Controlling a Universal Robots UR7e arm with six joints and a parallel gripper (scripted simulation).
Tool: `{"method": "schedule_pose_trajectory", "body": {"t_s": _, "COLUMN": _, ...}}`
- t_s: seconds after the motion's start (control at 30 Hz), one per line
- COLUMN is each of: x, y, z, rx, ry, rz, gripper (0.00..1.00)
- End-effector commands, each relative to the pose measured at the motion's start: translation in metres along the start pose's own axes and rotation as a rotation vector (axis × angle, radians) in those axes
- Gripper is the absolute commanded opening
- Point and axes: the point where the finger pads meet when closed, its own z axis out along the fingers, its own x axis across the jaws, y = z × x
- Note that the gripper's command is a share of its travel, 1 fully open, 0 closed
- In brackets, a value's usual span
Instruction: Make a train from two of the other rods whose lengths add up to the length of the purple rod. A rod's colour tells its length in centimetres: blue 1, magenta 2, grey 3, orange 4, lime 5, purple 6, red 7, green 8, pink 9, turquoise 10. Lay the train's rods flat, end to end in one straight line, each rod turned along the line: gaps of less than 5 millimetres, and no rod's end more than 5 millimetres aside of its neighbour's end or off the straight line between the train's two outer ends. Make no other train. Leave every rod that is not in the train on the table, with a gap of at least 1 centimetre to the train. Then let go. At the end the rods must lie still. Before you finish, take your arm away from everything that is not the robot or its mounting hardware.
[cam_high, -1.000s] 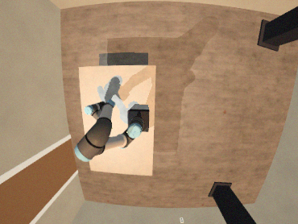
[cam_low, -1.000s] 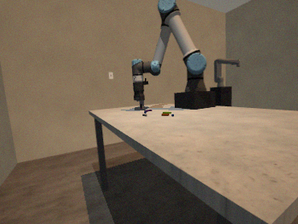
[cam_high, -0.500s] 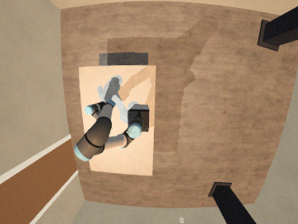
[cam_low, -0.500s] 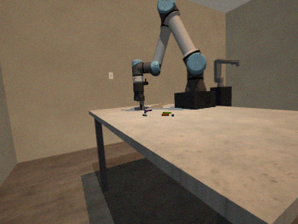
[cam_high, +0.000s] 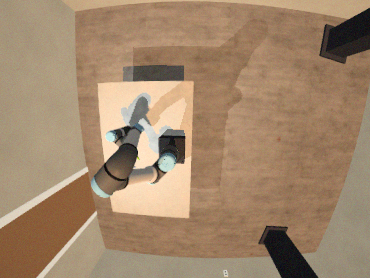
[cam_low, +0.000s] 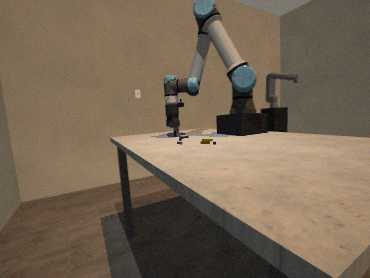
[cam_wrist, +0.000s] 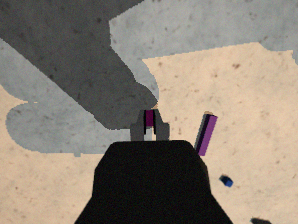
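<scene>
My gripper (cam_wrist: 149, 117) (cam_low: 175, 134) points down, low over the table, shut on the magenta rod (cam_wrist: 149, 118). The purple rod (cam_wrist: 208, 135) (cam_low: 184, 137) lies to the right of the fingers in the wrist view, apart from them. The small blue rod (cam_wrist: 226, 180) (cam_low: 214, 143) lies further down and right in the wrist view. A grey rod (cam_wrist: 260, 221) (cam_low: 180, 143) is partly cut off at the wrist view's bottom edge. In the exterior view, a lime rod (cam_low: 207, 140) and an orange-red rod (cam_low: 205, 142) appear close together; their gap cannot be told.
The arm's dark base block (cam_low: 242, 124) (cam_high: 179, 142) stands on the table (cam_low: 280, 165) (cam_high: 160, 202). A second small grey arm-like structure (cam_low: 272, 92) stands behind it. The arm hides much of the work area in the top view, and its shadow falls around the gripper.
</scene>
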Motion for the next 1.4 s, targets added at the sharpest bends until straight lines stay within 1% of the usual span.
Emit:
{"method": "schedule_pose_trajectory", "body": {"t_s": 0.0, "x": -0.0005, "y": 0.0002, "z": 0.0001, "rx": -0.001, "ry": -0.001, "rz": 0.000, "gripper": 0.24}}
{"method": "schedule_pose_trajectory", "body": {"t_s": 1.07, "x": -0.0005, "y": 0.0002, "z": 0.0001, "rx": -0.001, "ry": -0.001, "rz": 0.000, "gripper": 0.24}}
{"method": "schedule_pose_trajectory", "body": {"t_s": 1.1, "x": -0.0005, "y": 0.0002, "z": 0.0001, "rx": -0.001, "ry": -0.001, "rz": 0.000, "gripper": 0.30}}
{"method": "schedule_pose_trajectory", "body": {"t_s": 1.17, "x": -0.0005, "y": 0.0002, "z": 0.0001, "rx": -0.001, "ry": -0.001, "rz": 0.000, "gripper": 0.30}}
{"method": "schedule_pose_trajectory", "body": {"t_s": 1.2, "x": -0.0005, "y": 0.0002, "z": 0.0001, "rx": -0.001, "ry": -0.001, "rz": 0.000, "gripper": 0.36}}
{"method": "schedule_pose_trajectory", "body": {"t_s": 1.33, "x": -0.0005, "y": 0.0002, "z": 0.0001, "rx": -0.001, "ry": -0.001, "rz": 0.000, "gripper": 0.36}}
{"method": "schedule_pose_trajectory", "body": {"t_s": 1.37, "x": -0.0005, "y": 0.0002, "z": 0.0001, "rx": -0.001, "ry": -0.001, "rz": 0.000, "gripper": 0.42}}
